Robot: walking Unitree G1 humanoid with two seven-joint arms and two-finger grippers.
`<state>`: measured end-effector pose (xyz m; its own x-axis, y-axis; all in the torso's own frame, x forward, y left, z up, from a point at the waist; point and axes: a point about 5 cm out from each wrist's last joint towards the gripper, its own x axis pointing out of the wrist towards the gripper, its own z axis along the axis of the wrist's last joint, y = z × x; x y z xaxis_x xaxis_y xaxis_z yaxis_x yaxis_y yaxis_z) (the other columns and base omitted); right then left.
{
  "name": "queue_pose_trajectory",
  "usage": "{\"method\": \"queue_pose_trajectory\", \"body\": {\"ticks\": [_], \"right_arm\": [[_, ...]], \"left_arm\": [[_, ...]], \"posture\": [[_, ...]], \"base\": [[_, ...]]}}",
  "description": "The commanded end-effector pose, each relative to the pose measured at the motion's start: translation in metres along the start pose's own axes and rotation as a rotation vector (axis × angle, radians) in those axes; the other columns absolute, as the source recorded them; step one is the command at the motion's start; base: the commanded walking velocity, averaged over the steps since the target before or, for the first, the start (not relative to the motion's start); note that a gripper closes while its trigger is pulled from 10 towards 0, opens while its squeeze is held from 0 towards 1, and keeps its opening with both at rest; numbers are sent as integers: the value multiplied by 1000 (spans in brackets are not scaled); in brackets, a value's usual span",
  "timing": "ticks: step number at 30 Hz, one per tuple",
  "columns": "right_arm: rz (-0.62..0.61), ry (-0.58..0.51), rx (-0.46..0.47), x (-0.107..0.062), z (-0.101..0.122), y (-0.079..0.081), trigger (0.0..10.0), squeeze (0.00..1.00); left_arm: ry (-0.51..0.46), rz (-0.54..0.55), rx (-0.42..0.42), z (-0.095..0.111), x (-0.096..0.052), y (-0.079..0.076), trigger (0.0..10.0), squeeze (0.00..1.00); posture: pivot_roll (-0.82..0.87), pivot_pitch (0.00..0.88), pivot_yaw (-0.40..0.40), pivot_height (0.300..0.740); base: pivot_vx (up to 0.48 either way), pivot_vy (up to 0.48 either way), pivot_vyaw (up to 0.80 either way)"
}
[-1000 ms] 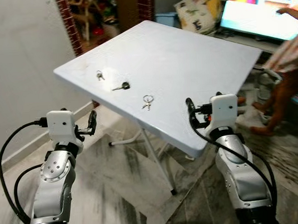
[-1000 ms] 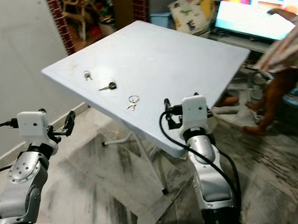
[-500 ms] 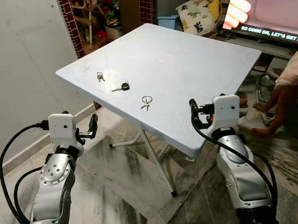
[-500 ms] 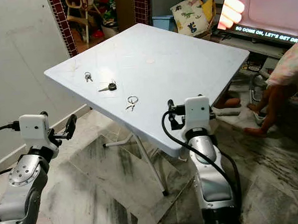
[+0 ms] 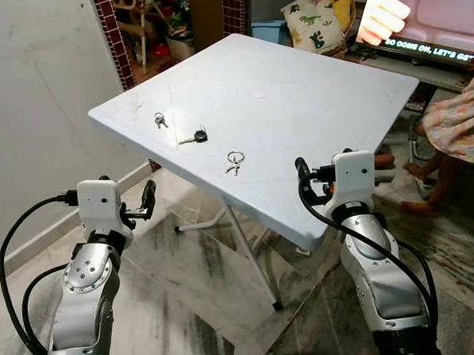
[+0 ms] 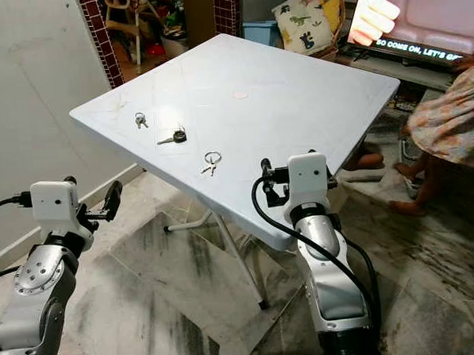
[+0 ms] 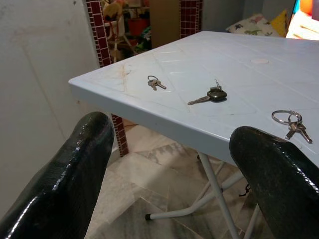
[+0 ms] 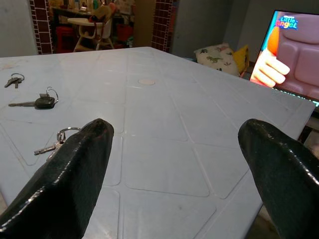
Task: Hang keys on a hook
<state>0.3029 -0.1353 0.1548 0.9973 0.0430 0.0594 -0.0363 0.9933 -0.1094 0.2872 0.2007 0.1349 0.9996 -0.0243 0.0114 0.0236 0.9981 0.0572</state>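
1. Left gripper (image 5: 148,196) raised beside the near-left edge of the white table (image 5: 313,110), off the tabletop, fingers spread, holding nothing. Right gripper (image 5: 302,172) at the near-right edge of the same table, fingers spread too, also holding nothing. Three sets of keys in a row on the near-left part of the tabletop: small keys (image 5: 159,119) farthest left, then a key with a black head (image 5: 194,137), then keys on a big ring (image 5: 235,162) nearest the right gripper. Not one of them touched. TV (image 5: 419,13) glowing behind the table, cushion (image 5: 316,18) beside it. Person in a flowery dress (image 5: 456,118) at the right, past the table.

2. Right eye view: same scene. Grey marble floor (image 6: 188,307) under the table's thin white legs.

3. Left wrist view: two fat black fingers (image 7: 70,174) wide apart, higher than the tabletop. Table edge straight ahead, well apart from them. Small keys (image 7: 155,83), black-headed key (image 7: 209,95) and ring keys (image 7: 290,121) all lying flat on top.

4. Right wrist view: black fingers (image 8: 70,169) wide apart, high above the table edge. Ring keys (image 8: 57,141) near one finger, not touching it. Black-headed key (image 8: 37,102) and small keys (image 8: 12,80) farther off.
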Motion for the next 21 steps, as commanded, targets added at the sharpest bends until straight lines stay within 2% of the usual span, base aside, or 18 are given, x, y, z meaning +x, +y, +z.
{"method": "queue_pose_trajectory", "body": {"ticks": [1,21], "right_arm": [[-5,8,-1,1,0,-2,10000,0],[-5,8,-1,1,0,-2,10000,0]], "left_arm": [[-3,3,6,2,1,2,10000,0],[-3,3,6,2,1,2,10000,0]], "posture": [[30,0,-19,740],[30,0,-19,740]], "base": [[0,0,0],[0,0,0]]}}
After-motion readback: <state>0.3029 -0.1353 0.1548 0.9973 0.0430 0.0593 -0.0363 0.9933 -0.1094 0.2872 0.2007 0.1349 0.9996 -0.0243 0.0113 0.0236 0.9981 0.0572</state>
